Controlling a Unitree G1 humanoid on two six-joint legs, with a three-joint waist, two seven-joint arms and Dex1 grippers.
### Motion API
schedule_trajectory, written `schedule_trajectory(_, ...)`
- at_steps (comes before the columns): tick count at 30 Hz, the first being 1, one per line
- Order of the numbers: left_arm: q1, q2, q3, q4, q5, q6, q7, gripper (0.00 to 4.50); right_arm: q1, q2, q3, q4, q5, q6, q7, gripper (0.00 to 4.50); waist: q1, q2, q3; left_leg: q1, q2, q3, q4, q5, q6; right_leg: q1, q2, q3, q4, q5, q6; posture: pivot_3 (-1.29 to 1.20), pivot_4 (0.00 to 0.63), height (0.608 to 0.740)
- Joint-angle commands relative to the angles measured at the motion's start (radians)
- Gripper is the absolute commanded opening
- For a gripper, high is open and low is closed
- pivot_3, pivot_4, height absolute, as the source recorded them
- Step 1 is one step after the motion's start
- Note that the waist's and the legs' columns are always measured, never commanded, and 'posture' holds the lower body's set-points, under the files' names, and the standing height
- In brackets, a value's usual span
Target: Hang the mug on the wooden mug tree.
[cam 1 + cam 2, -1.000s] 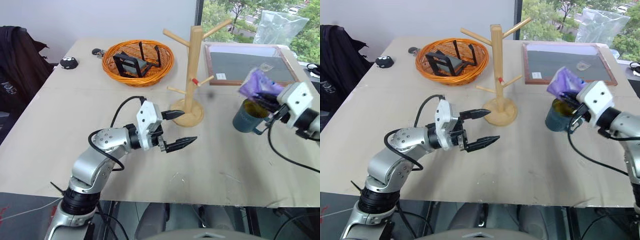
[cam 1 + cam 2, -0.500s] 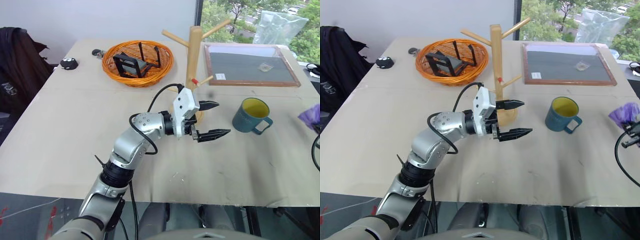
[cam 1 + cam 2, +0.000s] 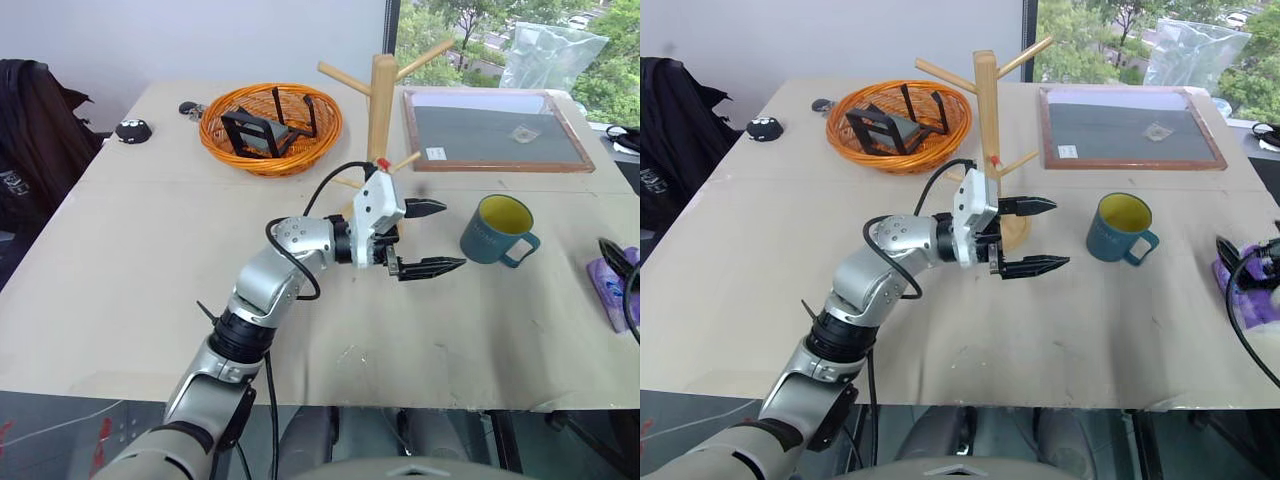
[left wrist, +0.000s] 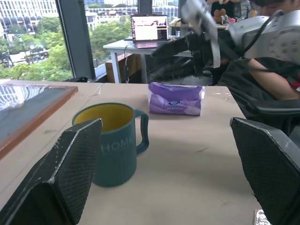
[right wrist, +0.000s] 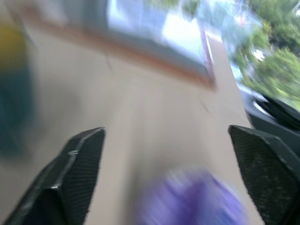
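The teal mug [image 3: 497, 230] with a yellow inside stands upright on the table, right of the wooden mug tree [image 3: 381, 85], its handle turned towards the table's right edge. My left gripper [image 3: 450, 236] is open and level in front of the tree's base, its fingertips a short way left of the mug. The left wrist view shows the mug [image 4: 112, 140] between the spread fingers, apart from both. At the table's right edge my right gripper [image 5: 166, 136] is open just above a purple packet [image 3: 612, 290] lying on the table.
An orange wicker basket [image 3: 272, 125] holding a black stand sits at the back left. A framed dark board [image 3: 490, 130] lies behind the mug. A small black object [image 3: 132, 130] rests near the far left edge. The right table edge is close to the packet.
My right gripper lifted the purple packet out of the mug, carried it right, and opened, leaving it on the table. My left gripper swung right, closer to the mug.
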Motion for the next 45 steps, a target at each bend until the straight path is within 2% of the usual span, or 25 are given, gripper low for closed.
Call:
schedule_trajectory(1,0.012,0.031,0.005,-0.034,0.031,-0.035,-0.014,4.5,0.028,0.183,0.112,-0.118,0.009,0.035,-0.165,4.17,0.003,-0.001,0.0,0.0,0.0,-0.001,0.0,0.0,0.0,0.0,0.0,-0.001,0.0,0.0,0.0,0.0,0.15,0.737)
schedule_trajectory(5,-0.004,0.025,0.005,-0.016,0.05,-0.049,-0.011,4.5,0.022,0.361,0.204,-0.034,-0.124,-0.128,-0.311,4.17,0.003,0.002,0.0,-0.001,-0.002,0.001,0.0,0.0,0.0,-0.001,-0.002,0.001,0.0,0.0,0.0,0.0,0.15,0.737)
schedule_trajectory(10,-0.007,0.025,0.006,-0.02,0.066,-0.048,-0.011,4.5,0.049,0.481,0.294,0.04,-0.2,-0.296,-0.373,4.17,-0.001,0.002,0.0,0.0,-0.004,0.0,-0.001,0.0,0.0,-0.002,-0.001,0.001,0.0,0.0,0.0,0.0,0.15,0.737)
schedule_trajectory(19,-0.001,0.025,0.004,-0.03,0.103,-0.038,0.02,4.5,-0.045,0.493,0.325,0.188,-0.253,-0.401,-0.433,4.17,-0.005,0.002,0.0,0.001,-0.002,0.001,-0.002,0.001,-0.002,-0.002,0.0,0.001,0.001,0.0,0.0,0.0,0.15,0.737)
schedule_trajectory(25,-0.002,-0.005,-0.009,-0.03,0.179,-0.008,0.133,4.5,-0.113,0.479,0.316,0.304,-0.256,-0.445,-0.443,4.17,-0.004,0.002,0.0,0.0,-0.003,0.002,-0.001,0.001,-0.001,-0.002,0.0,0.002,0.001,0.0,0.0,0.0,0.15,0.737)
schedule_trajectory(26,0.001,-0.006,-0.009,-0.036,0.18,-0.002,0.135,4.5,-0.118,0.474,0.318,0.314,-0.26,-0.45,-0.443,3.68,-0.004,0.002,0.0,0.001,-0.003,0.002,-0.001,0.001,-0.001,-0.002,0.0,0.002,0.001,0.0,0.0,0.0,0.15,0.737)
schedule_trajectory(27,0.003,-0.007,-0.011,-0.04,0.181,0.001,0.138,4.5,-0.124,0.468,0.321,0.324,-0.263,-0.455,-0.44,3.45,-0.003,0.002,0.0,0.001,-0.003,0.002,-0.001,0.001,-0.001,-0.002,0.0,0.002,0.001,0.0,0.0,0.0,0.15,0.737)
schedule_trajectory(28,0.005,-0.008,-0.012,-0.043,0.182,0.004,0.14,4.5,-0.131,0.465,0.323,0.335,-0.265,-0.458,-0.44,3.03,-0.004,0.002,0.0,0.001,-0.003,0.001,-0.002,0.001,-0.001,-0.002,0.0,0.001,0.001,0.0,0.0,0.0,0.15,0.737)
schedule_trajectory(30,0.006,-0.008,-0.014,-0.047,0.183,0.008,0.144,4.5,-0.142,0.459,0.327,0.354,-0.267,-0.465,-0.441,2.04,-0.005,0.002,0.0,0.001,-0.002,0.002,-0.002,0.001,-0.001,-0.002,0.0,0.002,0.001,0.0,0.0,0.0,0.15,0.737)
schedule_trajectory(31,0.007,-0.009,-0.014,-0.05,0.183,0.01,0.146,4.5,-0.147,0.458,0.327,0.362,-0.266,-0.468,-0.441,1.41,-0.005,0.002,0.0,0.001,-0.002,0.002,-0.002,0.001,-0.002,-0.002,0.0,0.002,0.001,0.0,0.0,0.0,0.15,0.737)
schedule_trajectory(34,0.008,-0.009,-0.01,-0.054,0.178,0.018,0.153,4.5,-0.156,0.454,0.331,0.368,-0.264,-0.47,-0.44,0.17,-0.005,0.002,0.0,0.001,-0.002,0.002,-0.002,0.001,-0.002,-0.002,0.0,0.002,0.001,0.0,0.0,0.0,0.15,0.737)
schedule_trajectory(35,0.01,-0.007,-0.007,-0.058,0.176,0.021,0.154,4.5,-0.157,0.449,0.332,0.356,-0.258,-0.466,-0.433,0.01,-0.004,0.002,0.0,0.001,-0.002,0.002,-0.002,0.001,-0.002,-0.002,0.0,0.002,0.001,0.0,0.0,0.0,0.15,0.737)
schedule_trajectory(39,0.052,0.009,0.022,-0.099,0.149,0.016,0.149,4.5,-0.174,0.376,0.332,0.277,-0.173,-0.395,-0.323,0.01,-0.006,0.003,0.0,0.001,-0.002,0.002,-0.002,0.001,-0.002,-0.002,0.0,0.002,0.001,0.0,0.0,0.0,0.15,0.737)
schedule_trajectory(42,0.165,0.011,0.12,-0.193,0.059,-0.008,0.159,4.5,-0.202,0.228,0.34,0.137,-0.033,-0.285,-0.136,0.01,-0.012,0.005,0.002,0.0,-0.002,0.003,-0.002,0.001,-0.001,-0.003,-0.001,0.003,0.001,0.0,0.0,0.0,0.15,0.737)
schedule_trajectory(45,0.279,0.049,0.171,-0.284,-0.008,-0.005,0.13,4.5,-0.227,0.085,0.35,0.029,0.091,-0.122,-0.033,0.01,-0.02,0.006,0.002,0.0,0.001,0.002,-0.002,0.0,-0.001,-0.004,0.0,0.003,0.0,0.0,0.0,0.0,0.15,0.737)
